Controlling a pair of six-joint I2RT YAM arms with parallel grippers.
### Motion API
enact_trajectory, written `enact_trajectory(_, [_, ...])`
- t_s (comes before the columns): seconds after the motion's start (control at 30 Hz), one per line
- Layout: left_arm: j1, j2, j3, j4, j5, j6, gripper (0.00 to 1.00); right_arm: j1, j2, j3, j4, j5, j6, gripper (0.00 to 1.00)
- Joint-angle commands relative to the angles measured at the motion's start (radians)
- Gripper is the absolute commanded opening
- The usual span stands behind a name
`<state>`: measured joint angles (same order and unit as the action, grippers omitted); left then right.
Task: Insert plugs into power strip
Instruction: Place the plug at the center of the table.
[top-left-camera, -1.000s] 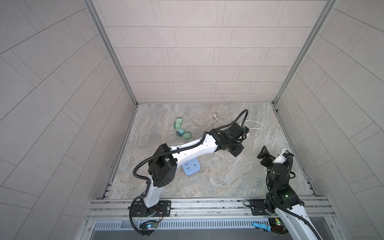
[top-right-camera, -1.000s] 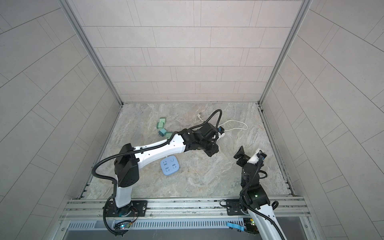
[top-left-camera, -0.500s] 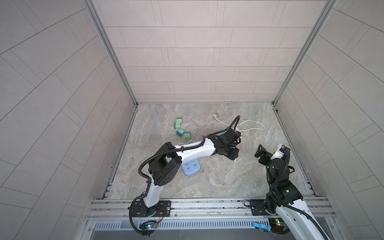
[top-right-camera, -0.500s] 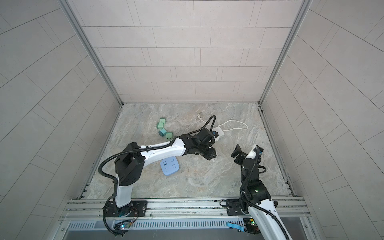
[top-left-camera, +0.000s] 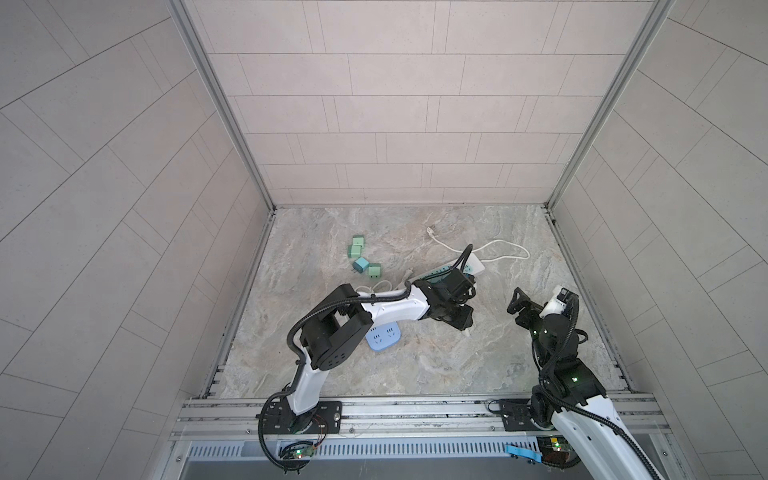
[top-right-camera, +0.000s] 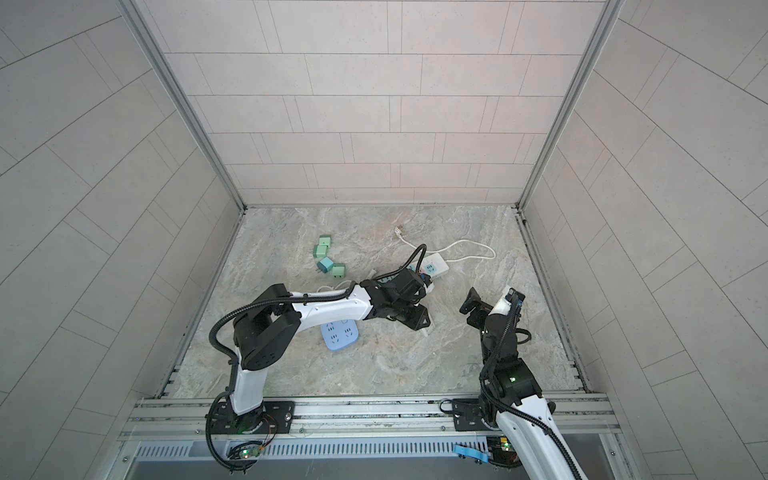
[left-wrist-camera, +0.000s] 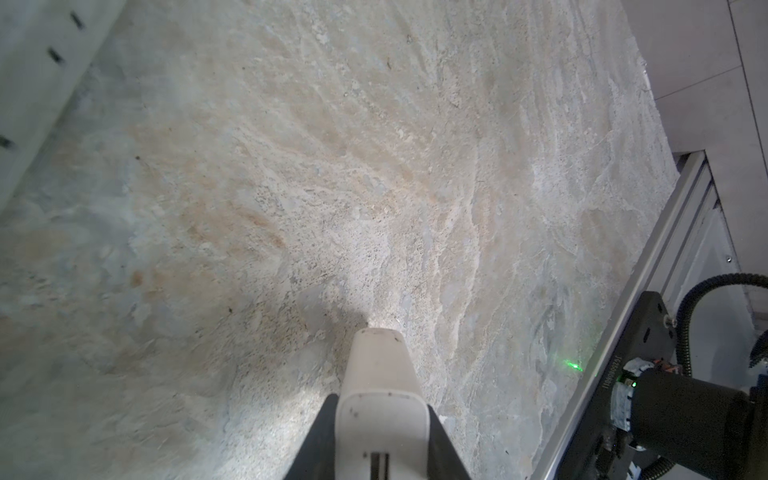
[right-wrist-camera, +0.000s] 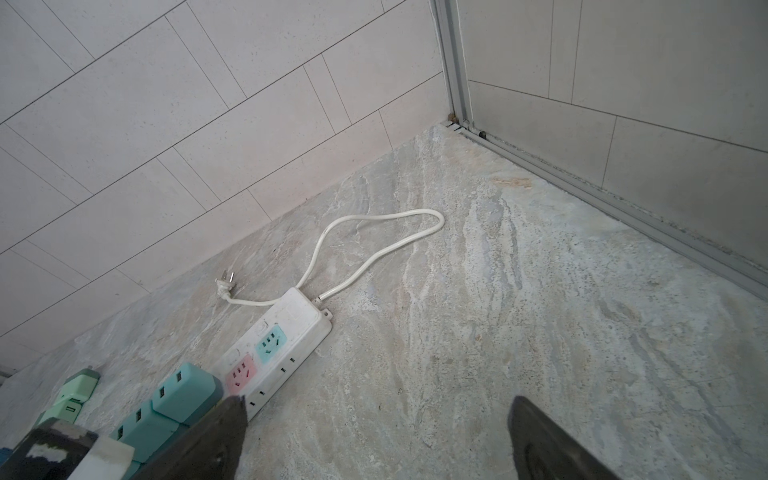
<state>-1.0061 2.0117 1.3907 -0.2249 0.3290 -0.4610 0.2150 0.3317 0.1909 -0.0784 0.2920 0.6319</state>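
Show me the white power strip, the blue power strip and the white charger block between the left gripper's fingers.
white power strip (right-wrist-camera: 296, 311): right wrist view, on its plain white end.
blue power strip (top-left-camera: 384, 338): a top view, on its socket face.
white charger block (left-wrist-camera: 380, 374): left wrist view, on its broad flat face.

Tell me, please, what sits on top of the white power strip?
At least two teal plugs stand in the strip; its pink socket and teal socket are empty. The left arm and a right finger cover the rest.
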Motion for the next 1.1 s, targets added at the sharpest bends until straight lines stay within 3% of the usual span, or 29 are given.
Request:
enact_trajectory(0.0, [-0.006,0.018,-0.019,0.049,-0.005,-0.031,0.07,-0.003,-0.006,0.013,0.0,-0.008,0.022,1.0])
enact_trajectory(0.13, [-0.008,0.029,-0.031,0.077,0.007,-0.043,0.09,-0.003,-0.008,0.013,-0.006,-0.009,0.025,1.0])
enact_trajectory(0.2, [-0.008,0.036,-0.031,0.075,0.007,-0.045,0.15,-0.003,-0.011,0.013,-0.009,-0.014,0.026,1.0])
enact_trajectory(0.3, [-0.007,0.017,-0.037,0.066,-0.016,-0.037,0.44,-0.003,-0.016,0.018,-0.011,-0.021,0.024,1.0])
enact_trajectory(0.47, [-0.004,-0.071,-0.033,0.007,-0.079,0.01,0.69,0.008,0.029,0.089,-0.031,-0.083,-0.02,1.0])
enact_trajectory(0.67, [0.032,-0.175,-0.012,-0.062,-0.126,0.047,0.72,0.073,0.149,0.206,-0.075,-0.081,-0.003,1.0])
enact_trajectory(0.73, [0.056,-0.235,-0.018,-0.081,-0.16,0.048,0.71,0.078,0.186,0.242,-0.085,-0.03,0.079,1.0])
enact_trajectory(0.83, [0.098,-0.356,-0.05,-0.128,-0.311,-0.011,0.72,0.077,0.212,0.307,-0.266,0.201,0.441,1.0])
enact_trajectory(0.9, [0.116,-0.446,-0.077,-0.175,-0.486,-0.103,0.77,0.075,0.193,0.299,-0.216,0.191,0.376,1.0])
enact_trajectory(0.93, [0.123,-0.503,-0.1,-0.187,-0.584,-0.134,0.85,0.075,0.181,0.296,-0.188,0.175,0.336,1.0])
enact_trajectory(1.0, [0.128,-0.612,-0.154,-0.198,-0.704,-0.129,0.97,0.073,0.158,0.304,-0.154,0.112,0.242,1.0])
enact_trajectory(1.07, [0.13,-0.737,-0.297,-0.067,-0.824,-0.103,0.97,0.074,0.137,0.302,-0.15,0.086,0.221,1.0])
